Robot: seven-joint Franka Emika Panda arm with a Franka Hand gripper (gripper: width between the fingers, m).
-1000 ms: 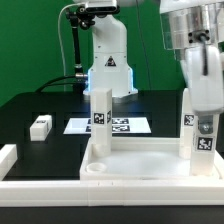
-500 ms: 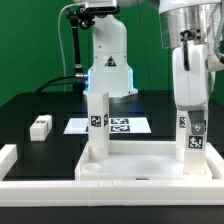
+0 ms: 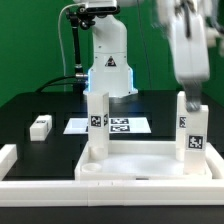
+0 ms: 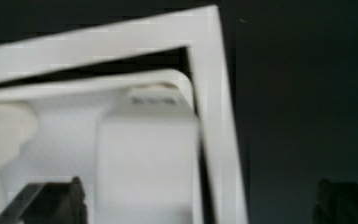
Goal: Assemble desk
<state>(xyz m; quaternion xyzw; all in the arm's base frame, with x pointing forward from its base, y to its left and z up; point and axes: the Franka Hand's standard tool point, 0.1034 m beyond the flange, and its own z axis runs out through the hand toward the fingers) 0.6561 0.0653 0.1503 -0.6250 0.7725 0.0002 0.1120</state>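
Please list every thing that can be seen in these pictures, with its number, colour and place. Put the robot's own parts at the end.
Desk top: one, white, tray with raised rim, at the front of the table.
Legs standing on the desk top: three, white with black-and-white tags; one toward the exterior view's left, two toward its right, under the gripper.
Loose leg: one, white, lying on the table at the exterior view's left.
Marker board: one, white with black tags, flat on the table behind the desk top.
Border rails: white, along the table's front edge and corner.
Table: one, black.
Arm base: one, white, behind the table.
Gripper: one, white, open, above the right-hand legs, not holding them.
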